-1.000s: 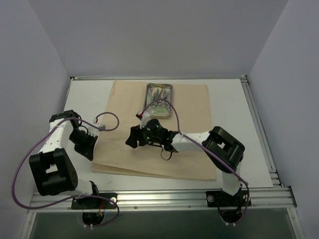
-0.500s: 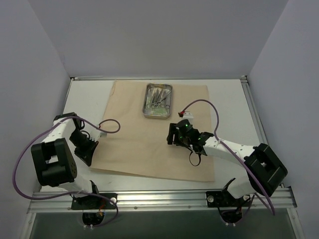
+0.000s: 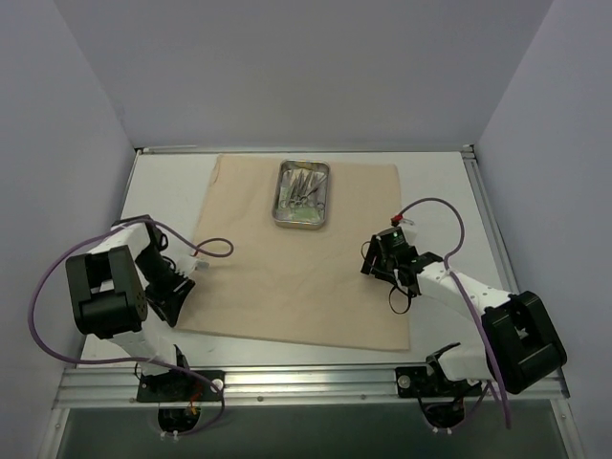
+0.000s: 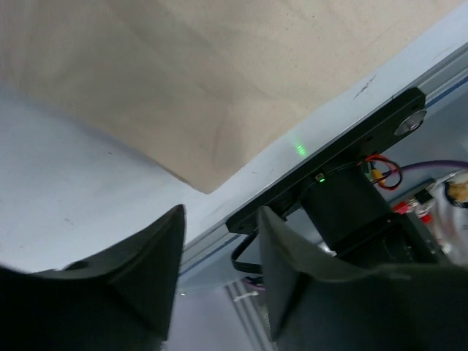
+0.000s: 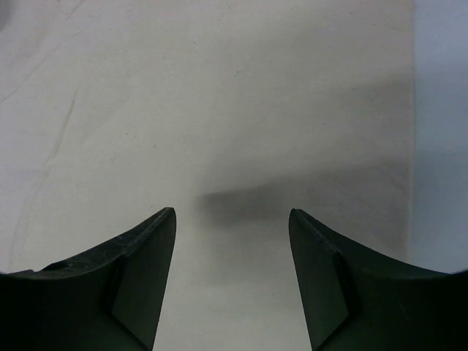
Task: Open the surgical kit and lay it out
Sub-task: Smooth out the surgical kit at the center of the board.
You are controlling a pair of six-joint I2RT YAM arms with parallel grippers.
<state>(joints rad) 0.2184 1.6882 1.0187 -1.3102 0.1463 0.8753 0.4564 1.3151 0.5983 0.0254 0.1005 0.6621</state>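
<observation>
The surgical kit's beige cloth wrap [image 3: 296, 268] lies spread flat on the table. On its far edge stands the shiny steel tray [image 3: 302, 194], with thin metal instruments lying inside. My left gripper [image 3: 175, 298] hangs at the cloth's front left corner, jaws open and empty. In the left wrist view, the left gripper [image 4: 221, 216] points past the cloth's corner [image 4: 208, 183] toward the front rail. My right gripper [image 3: 373, 260] hovers over the cloth's right part, open with nothing between its fingers; its wrist view shows the right gripper [image 5: 231, 213] above bare cloth [image 5: 219, 95].
White table [image 3: 449, 201] borders the cloth at the left, right and front. A metal rail [image 3: 316, 378] runs along the front edge, with the left arm's base [image 4: 351, 212] bolted to it. Purple cables loop beside both arms. Grey walls close in the back and sides.
The right arm has swung from beside the tray to the cloth's right part, still open. The left gripper's jaws have opened at the cloth's front left corner.
</observation>
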